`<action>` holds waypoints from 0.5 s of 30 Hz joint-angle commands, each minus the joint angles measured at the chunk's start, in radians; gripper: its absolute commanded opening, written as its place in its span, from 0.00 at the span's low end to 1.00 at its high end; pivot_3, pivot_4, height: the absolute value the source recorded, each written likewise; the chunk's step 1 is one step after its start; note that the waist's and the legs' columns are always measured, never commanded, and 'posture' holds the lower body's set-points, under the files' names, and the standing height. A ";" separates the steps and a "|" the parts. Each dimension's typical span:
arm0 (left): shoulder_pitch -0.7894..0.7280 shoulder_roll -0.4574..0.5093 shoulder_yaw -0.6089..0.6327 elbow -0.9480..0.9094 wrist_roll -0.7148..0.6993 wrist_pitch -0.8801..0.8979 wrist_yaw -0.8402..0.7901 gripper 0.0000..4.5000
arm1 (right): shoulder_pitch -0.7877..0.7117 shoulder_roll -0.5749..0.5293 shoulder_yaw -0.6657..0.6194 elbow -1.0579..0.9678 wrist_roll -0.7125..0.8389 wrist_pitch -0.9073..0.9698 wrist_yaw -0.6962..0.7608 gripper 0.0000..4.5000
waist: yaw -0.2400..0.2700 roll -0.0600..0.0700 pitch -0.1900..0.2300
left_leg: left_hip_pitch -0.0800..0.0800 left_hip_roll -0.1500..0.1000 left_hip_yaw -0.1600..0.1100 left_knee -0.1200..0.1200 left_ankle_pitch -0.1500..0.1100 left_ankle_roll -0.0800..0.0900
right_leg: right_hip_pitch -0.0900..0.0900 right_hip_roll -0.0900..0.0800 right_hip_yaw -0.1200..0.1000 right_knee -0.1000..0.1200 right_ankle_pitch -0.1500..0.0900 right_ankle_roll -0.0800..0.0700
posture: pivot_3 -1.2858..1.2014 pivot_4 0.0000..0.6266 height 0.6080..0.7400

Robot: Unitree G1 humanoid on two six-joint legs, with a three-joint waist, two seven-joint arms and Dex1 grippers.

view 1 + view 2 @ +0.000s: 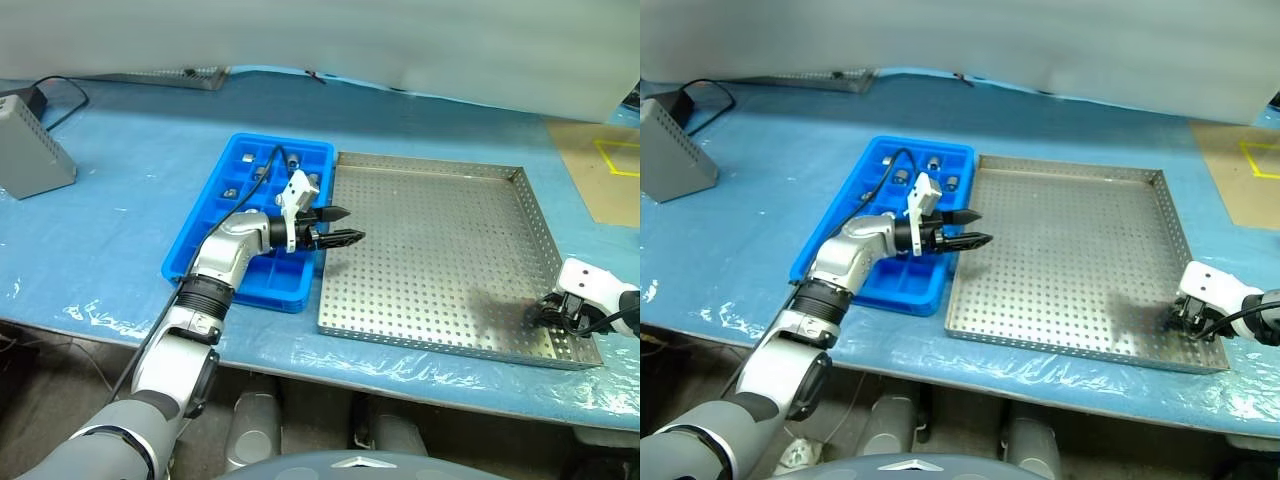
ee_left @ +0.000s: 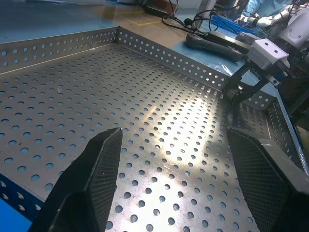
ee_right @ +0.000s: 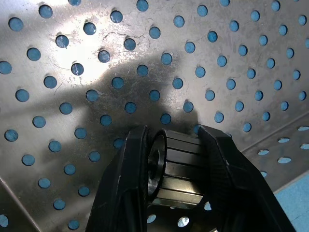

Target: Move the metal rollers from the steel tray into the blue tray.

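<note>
The steel tray [image 1: 440,230] lies at the table's middle right, its perforated floor bare. My right gripper [image 1: 545,312] is down in its near right corner, shut on one of the metal rollers [image 3: 176,166], a ribbed silver cylinder squeezed between the two black fingers [image 3: 130,179]. The blue tray [image 1: 182,262] sits against the steel tray's left side, and a few rollers [image 1: 293,160] lie in its far compartments. Level over the seam between the two trays, my left gripper [image 1: 350,224] points right and is open and empty. The left wrist view shows the right gripper [image 2: 244,89] by the far corner.
A grey box [image 1: 30,150] with a black cable stands at the far left. A brown board with yellow tape [image 1: 605,170] lies at the far right. Another perforated metal piece [image 1: 185,75] rests at the back. The blue-covered table's front edge runs just below both trays.
</note>
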 commanded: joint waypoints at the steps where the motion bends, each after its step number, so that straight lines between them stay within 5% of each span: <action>1: -0.025 0.006 0.006 -0.033 -0.010 -0.003 -0.006 0.80 | -0.008 0.013 -0.030 -0.052 0.026 0.048 -0.013 0.26 | 0.000 0.000 0.000 | 0.000 0.000 0.000 0.000 0.000 0.000 | 0.000 0.000 0.000 0.000 0.000 0.000 | 0.52 0.24 1.00; 15: -0.058 0.061 0.057 -0.064 -0.051 0.004 -0.028 0.80 | -0.171 0.114 -0.144 -0.501 0.268 0.407 -0.091 0.26 | -0.022 0.004 0.001 | -0.004 0.001 0.002 -0.009 0.003 -0.003 | -0.011 0.001 0.000 0.001 0.000 0.000 | 0.52 0.24 1.00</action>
